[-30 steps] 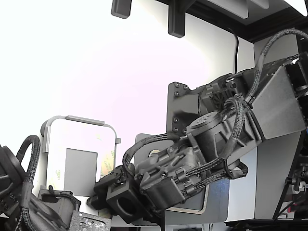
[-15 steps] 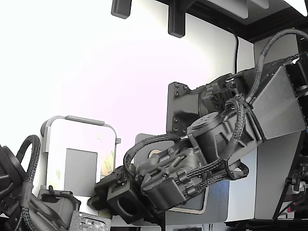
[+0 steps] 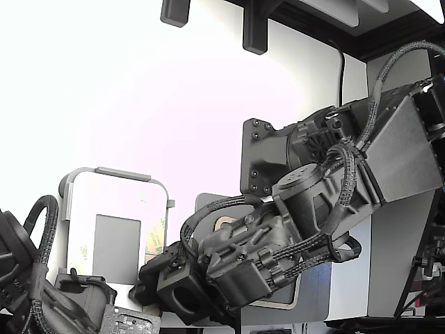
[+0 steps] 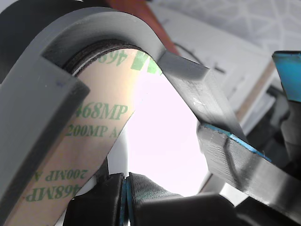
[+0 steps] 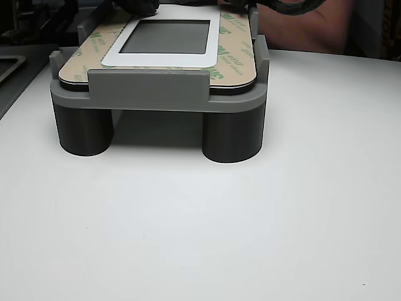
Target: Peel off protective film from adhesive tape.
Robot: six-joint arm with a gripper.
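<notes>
Hovering just beside protective film, gripper fingertips, together.

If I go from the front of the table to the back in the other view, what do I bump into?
Bare white table → two round grey legs → grey holder's front wall → tan film around the grey plate.

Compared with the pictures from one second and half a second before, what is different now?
In the exterior view, the arm and its hand shifted slightly toward that view's right and a little lower. No taking hold or letting go shows. The grey fixture and the protective film on it stayed in place.
</notes>
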